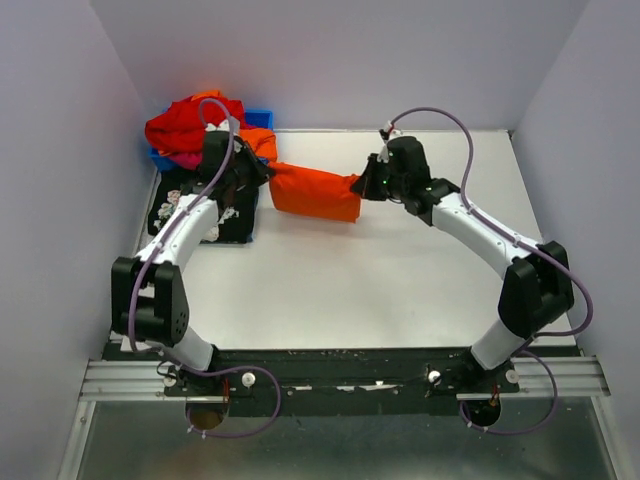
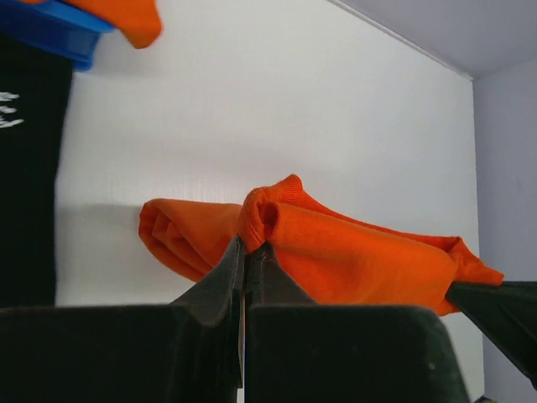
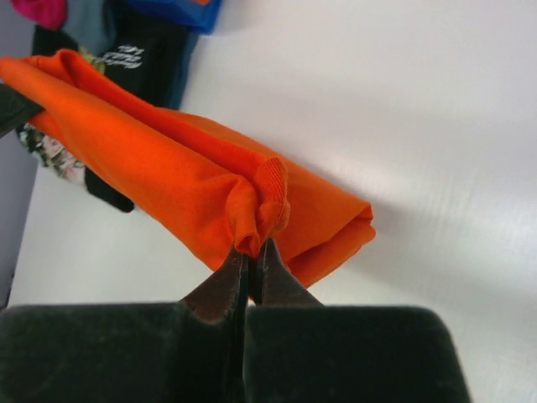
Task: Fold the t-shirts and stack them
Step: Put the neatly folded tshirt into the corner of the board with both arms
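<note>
A white tabletop (image 1: 350, 290) fills the floor of a pale-walled booth, with both arm bases bolted along its near edge at 6 o'clock.

Working outward from there, the arms reach toward the far half and meet on a single garment. The folded orange t-shirt (image 1: 315, 192) lies as a long bundle just left of centre, its long axis running roughly from 9 o'clock to 3 o'clock with the right end a touch nearer. The left gripper (image 1: 262, 172) is at the bundle's 9 o'clock end, its jaws pressed together on a ribbed edge of the orange cloth. The right gripper (image 1: 365, 186) is at the 3 o'clock end, its jaws likewise pinched tight on a bunched hem. The bundle spans the gap between them, and the shadow under it suggests it hangs just clear of the tabletop, though this is not certain.

At 9 o'clock from the bundle, partly under the left arm, a black t-shirt with a pale print (image 1: 168, 208) lies flat. At its 12 o'clock, a heap of red and orange t-shirts (image 1: 185, 125) spills over a blue bin (image 1: 260, 117).

If the orange t-shirt is to be stacked on the black one, it must travel toward 9 o'clock along its own long axis. The left arm is the nearer one.
</note>
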Action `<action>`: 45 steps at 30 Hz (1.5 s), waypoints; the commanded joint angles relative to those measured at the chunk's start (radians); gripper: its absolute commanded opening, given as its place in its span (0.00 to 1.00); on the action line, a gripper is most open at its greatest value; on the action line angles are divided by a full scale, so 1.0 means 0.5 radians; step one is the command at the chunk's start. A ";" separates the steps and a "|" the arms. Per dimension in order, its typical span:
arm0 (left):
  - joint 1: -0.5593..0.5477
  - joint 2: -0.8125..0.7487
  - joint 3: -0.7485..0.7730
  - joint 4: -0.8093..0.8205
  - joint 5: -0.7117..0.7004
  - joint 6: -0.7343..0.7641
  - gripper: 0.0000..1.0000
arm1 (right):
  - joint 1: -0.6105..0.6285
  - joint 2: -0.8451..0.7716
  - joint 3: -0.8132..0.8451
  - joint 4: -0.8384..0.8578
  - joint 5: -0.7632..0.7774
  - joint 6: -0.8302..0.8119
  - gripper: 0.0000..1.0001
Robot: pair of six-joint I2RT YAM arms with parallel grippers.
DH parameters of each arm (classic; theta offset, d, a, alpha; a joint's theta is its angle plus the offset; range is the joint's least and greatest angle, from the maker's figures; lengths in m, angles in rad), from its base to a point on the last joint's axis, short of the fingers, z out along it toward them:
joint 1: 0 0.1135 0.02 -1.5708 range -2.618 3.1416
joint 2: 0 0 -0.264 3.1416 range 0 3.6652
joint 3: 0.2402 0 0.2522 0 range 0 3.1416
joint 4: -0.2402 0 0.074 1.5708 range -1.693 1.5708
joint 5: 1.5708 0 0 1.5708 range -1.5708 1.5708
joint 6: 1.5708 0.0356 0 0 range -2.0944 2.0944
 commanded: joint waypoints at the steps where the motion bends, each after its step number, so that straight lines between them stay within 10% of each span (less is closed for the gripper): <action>1: 0.180 -0.348 0.016 -0.470 -0.280 0.083 0.00 | 0.172 -0.034 0.215 0.018 0.056 -0.042 0.01; 23: 1.313 -0.628 0.093 -0.833 -0.617 0.265 0.00 | 0.822 1.067 1.608 -0.056 0.059 0.129 0.01; 45: 1.368 0.007 0.108 -0.217 -0.474 0.108 0.00 | 0.743 1.721 2.152 0.045 0.231 0.277 0.01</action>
